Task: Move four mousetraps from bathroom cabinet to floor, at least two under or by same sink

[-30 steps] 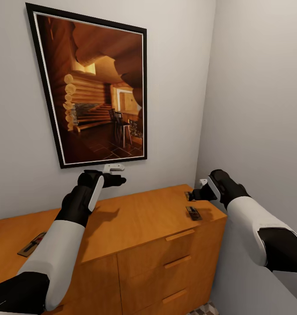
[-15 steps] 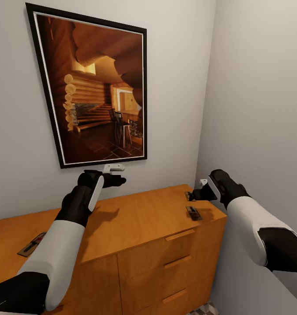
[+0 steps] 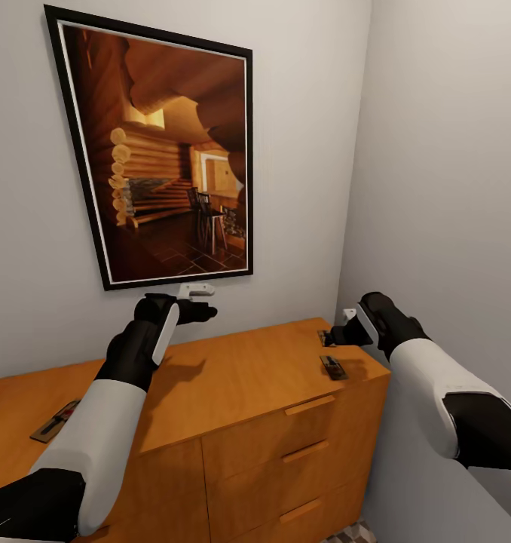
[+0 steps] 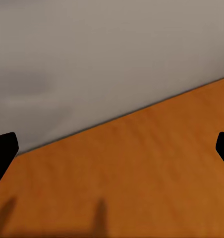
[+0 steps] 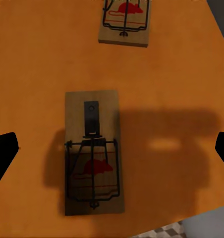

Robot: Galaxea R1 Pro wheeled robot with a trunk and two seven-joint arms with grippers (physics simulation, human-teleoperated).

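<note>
The orange-brown cabinet stands against the wall, with mousetraps lying flat on its top. One mousetrap lies near the right front corner, and a second mousetrap sits partly hidden under my right gripper. A third mousetrap lies far left. In the right wrist view a mousetrap lies between the wide-apart fingertips of my right gripper, which is open above it; another mousetrap lies beyond. My left gripper hovers open over the bare cabinet top, near the wall.
A large framed cabin picture hangs above the cabinet. A grey side wall closes in right beside the right arm. The cabinet's drawer handles face me. A patch of patterned bathroom floor shows at the cabinet's foot.
</note>
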